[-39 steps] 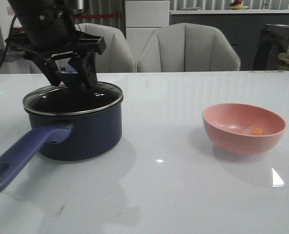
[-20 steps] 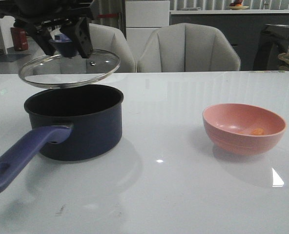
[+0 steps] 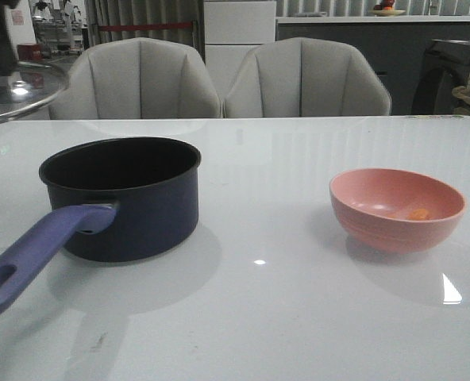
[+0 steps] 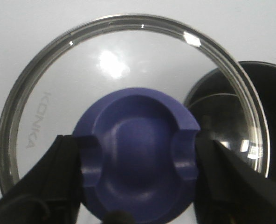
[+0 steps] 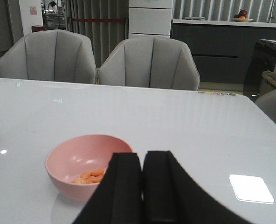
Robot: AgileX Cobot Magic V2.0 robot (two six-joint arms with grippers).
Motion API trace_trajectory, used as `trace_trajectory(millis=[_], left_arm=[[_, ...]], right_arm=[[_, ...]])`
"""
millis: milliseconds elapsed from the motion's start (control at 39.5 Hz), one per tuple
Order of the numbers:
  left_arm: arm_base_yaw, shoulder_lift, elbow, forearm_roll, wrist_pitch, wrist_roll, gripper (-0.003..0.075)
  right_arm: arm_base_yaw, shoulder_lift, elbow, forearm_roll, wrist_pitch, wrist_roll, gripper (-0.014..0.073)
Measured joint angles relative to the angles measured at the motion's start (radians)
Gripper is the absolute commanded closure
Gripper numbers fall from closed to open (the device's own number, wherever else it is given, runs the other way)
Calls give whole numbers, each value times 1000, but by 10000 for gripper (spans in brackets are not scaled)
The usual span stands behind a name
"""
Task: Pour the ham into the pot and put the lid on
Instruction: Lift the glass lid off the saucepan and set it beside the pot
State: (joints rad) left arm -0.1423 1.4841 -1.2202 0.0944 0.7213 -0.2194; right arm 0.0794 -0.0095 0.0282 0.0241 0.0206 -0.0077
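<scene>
Front view, glossy white table (image 3: 283, 317), grey chairs (image 3: 306, 79) behind, left tool (image 4: 138, 154) clamping lid (image 4: 58, 93), right tool (image 5: 142, 163) together

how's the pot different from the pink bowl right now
The pot is dark navy with a long purple-blue handle; the pink bowl has none. The pot looks empty inside, while the bowl holds the orange ham. The pot's walls are straight, the bowl's curved. Both sit upright and uncovered on the table.
</scene>
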Motion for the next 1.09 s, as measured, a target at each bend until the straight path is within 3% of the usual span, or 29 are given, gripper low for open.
trace_trajectory(millis=[203, 329, 583, 1089], left_arm=[[163, -83, 148, 2, -62, 10, 557], [214, -87, 230, -30, -106, 59, 557], [225, -39, 340, -94, -200, 98, 557], [225, 162, 344, -132, -349, 103, 555]], right_arm=[[0, 0, 0, 0, 0, 0, 449], [0, 0, 0, 0, 0, 0, 449], [0, 0, 0, 0, 0, 0, 449], [0, 0, 0, 0, 0, 0, 449]])
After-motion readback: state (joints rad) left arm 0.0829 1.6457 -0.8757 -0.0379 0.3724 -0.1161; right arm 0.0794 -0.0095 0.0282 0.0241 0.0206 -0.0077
